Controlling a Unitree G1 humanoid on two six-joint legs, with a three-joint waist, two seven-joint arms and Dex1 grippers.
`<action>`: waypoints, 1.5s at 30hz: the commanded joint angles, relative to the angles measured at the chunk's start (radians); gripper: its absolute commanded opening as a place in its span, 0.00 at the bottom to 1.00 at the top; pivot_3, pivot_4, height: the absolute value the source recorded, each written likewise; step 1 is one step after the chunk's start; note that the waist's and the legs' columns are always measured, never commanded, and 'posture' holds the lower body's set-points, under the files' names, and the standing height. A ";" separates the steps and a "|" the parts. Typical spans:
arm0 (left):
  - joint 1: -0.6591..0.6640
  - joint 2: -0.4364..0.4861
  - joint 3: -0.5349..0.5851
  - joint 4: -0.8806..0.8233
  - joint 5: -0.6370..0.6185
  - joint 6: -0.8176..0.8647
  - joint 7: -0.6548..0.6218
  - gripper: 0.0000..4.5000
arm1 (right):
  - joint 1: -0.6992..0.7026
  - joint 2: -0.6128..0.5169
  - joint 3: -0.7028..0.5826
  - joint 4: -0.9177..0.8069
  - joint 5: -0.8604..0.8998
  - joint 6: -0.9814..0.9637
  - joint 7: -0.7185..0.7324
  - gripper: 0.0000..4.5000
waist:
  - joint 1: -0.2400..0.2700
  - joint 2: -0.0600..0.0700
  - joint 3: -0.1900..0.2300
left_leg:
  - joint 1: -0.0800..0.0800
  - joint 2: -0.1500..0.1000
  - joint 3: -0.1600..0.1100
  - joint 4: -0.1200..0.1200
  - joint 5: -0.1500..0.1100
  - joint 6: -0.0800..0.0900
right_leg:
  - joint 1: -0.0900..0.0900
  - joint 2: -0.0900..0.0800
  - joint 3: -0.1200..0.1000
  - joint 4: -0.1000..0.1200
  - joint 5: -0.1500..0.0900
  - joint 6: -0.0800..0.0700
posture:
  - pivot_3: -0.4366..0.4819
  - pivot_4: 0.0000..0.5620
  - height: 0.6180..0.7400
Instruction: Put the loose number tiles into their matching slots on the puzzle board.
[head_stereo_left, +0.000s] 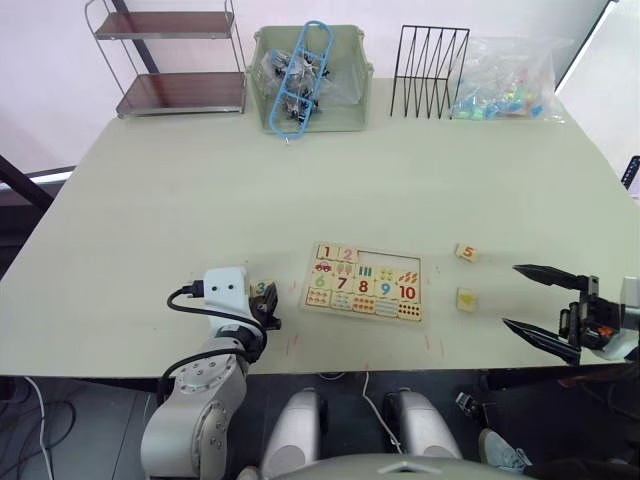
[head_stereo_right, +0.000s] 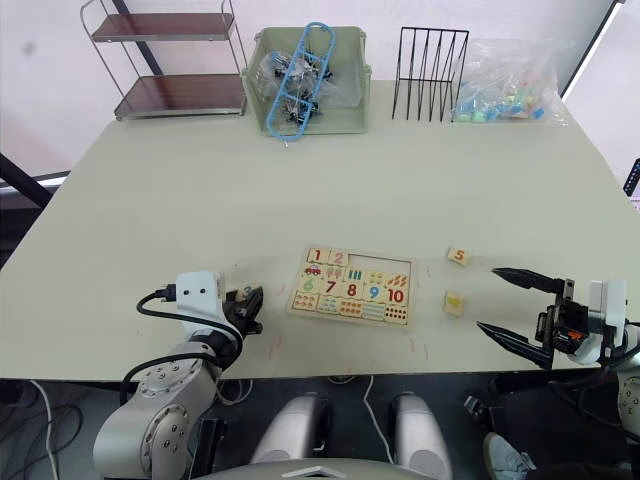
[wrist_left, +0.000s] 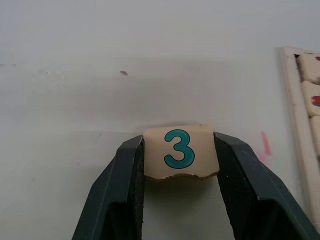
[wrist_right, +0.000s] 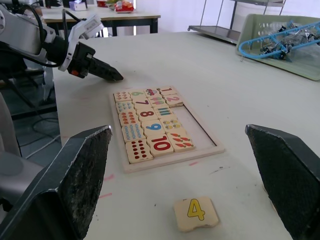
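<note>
Nearest to me, the left gripper is letting go of the 3 tile, one finger on each side edge, numeral facing up. The tile sits on the table, just left of the puzzle board. The right gripper hangs with its jaws wide apart and empty, off the board's right side. The 4 tile lies on the table just ahead of it, between gripper and board. A little farther back lies the 5 tile, also right of the board.

On the board, the 1 and 2 are seated in the top row; the slots to their right are bare.

Step in hand, as I judge it: releasing the 3 onto the table. Next move calls for opening the jaws wider, then backing away and leaving the tile on the table. 4 and 5 remain for afterwards.
</note>
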 joint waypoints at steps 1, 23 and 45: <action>0.003 -0.011 0.003 -0.052 -0.012 0.005 0.004 0.71 | -0.002 0.000 -0.011 -0.032 0.003 -0.002 -0.007 1.00 | 0.000 0.000 0.000 | 0.000 0.000 0.000 0.000 0.000 0.000 | 0.000 0.000 0.000 0.000 0.000 0.000 | 0.48 0.27 1.00; 0.165 0.447 0.208 0.112 -0.134 -0.530 -0.604 0.97 | 0.054 0.027 -0.020 -0.064 0.004 -0.015 -0.023 1.00 | -0.004 0.000 0.000 | 0.000 0.002 -0.001 0.000 0.000 0.000 | 0.000 0.000 -0.001 -0.001 -0.003 -0.005 | 0.48 0.27 1.00; -0.492 0.840 -0.103 1.185 -0.138 -1.227 -1.645 0.97 | 0.113 0.052 -0.020 -0.108 0.001 -0.039 -0.047 1.00 | -0.002 0.001 0.001 | -0.001 0.002 0.009 -0.001 0.000 0.001 | -0.001 0.000 0.000 -0.001 -0.002 -0.004 | 0.48 0.27 1.00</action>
